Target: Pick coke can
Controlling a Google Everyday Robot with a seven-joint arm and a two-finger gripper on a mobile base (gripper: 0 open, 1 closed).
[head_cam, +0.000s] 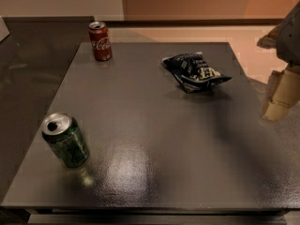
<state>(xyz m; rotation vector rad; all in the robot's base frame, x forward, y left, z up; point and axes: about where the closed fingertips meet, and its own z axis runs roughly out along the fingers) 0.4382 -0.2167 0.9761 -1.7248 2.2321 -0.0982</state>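
Note:
The coke can [100, 41] is red with white script and a silver top. It stands upright at the far left corner of the dark grey table [154, 139]. My gripper [277, 100] hangs at the right edge of the view, beyond the table's right side, far from the coke can. It holds nothing that I can see.
A green can [65, 140] stands near the front left of the table, its top opened. A crumpled dark blue chip bag [196, 71] lies at the far right of the table. A second dark surface [28, 69] adjoins on the left.

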